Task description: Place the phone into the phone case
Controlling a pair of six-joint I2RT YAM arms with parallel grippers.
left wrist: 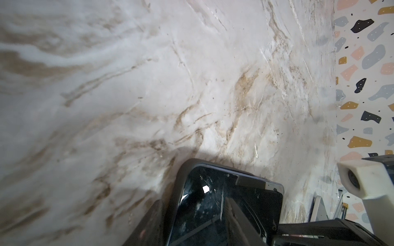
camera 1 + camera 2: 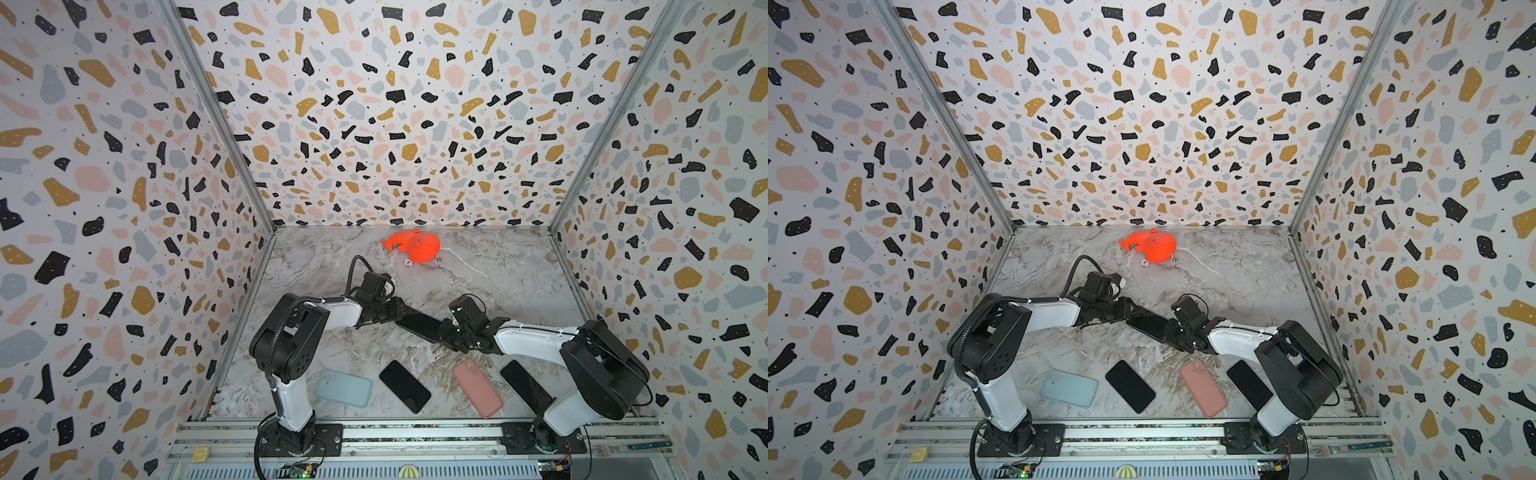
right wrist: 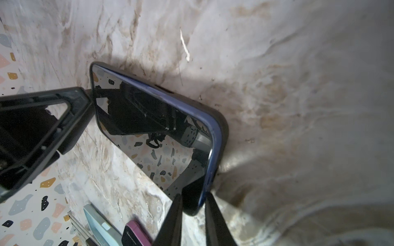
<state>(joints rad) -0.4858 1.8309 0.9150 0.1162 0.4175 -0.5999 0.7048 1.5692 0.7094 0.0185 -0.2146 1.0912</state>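
In both top views a black phone (image 2: 419, 325) in a dark phone case hangs tilted above the middle of the table, between my two grippers. My left gripper (image 2: 401, 313) is closing on its far end. In the left wrist view one finger (image 1: 238, 217) lies across the screen and the other sits behind the case rim (image 1: 181, 187). My right gripper (image 2: 442, 332) is shut on the near corner, its fingers pinching screen and back (image 3: 194, 198). In the right wrist view a blue edge runs between the glossy screen (image 3: 149, 127) and the dark case (image 3: 222, 127).
Along the front of the marble table lie a light blue case (image 2: 343, 387), a black phone (image 2: 404, 386), a pink case (image 2: 478, 387) and another black phone (image 2: 525, 384). An orange toy (image 2: 415, 245) lies near the back wall. Patterned walls close in three sides.
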